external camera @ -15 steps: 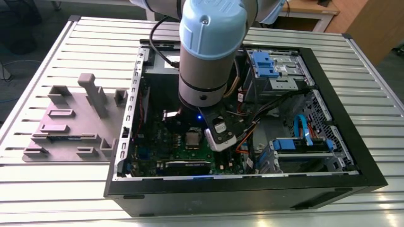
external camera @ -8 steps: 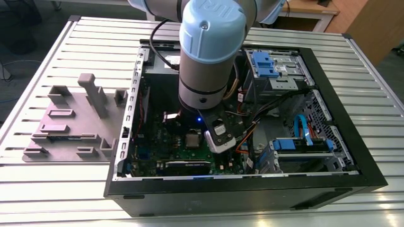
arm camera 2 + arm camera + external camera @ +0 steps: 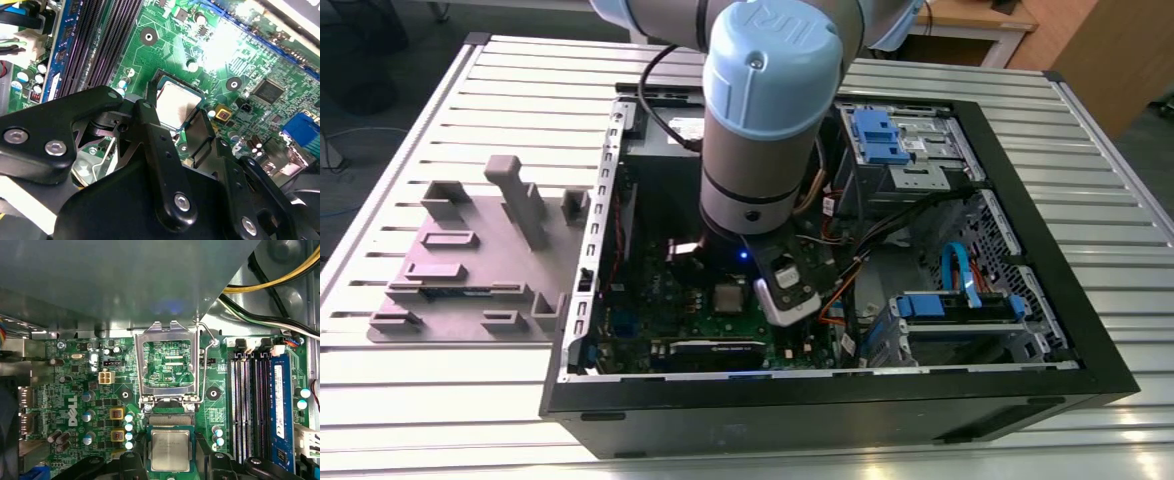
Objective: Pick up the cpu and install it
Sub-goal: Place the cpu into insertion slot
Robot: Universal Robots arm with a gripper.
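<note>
The cpu is a small silvery square with a thin rim, low over the green motherboard and just off the bare socket contacts. In both wrist views my gripper has its black fingers pressed against two opposite sides of the cpu, shut on it. The hinged metal socket frame stands swung open beside the socket. In the exterior view the arm reaches down into the open computer case, with the gripper above the board.
Black memory slots and a blue memory stick run beside the socket. Yellow and black cables cross the case wall. Drive bays with blue clips fill the exterior view's right. A grey parts fixture sits on the slatted table.
</note>
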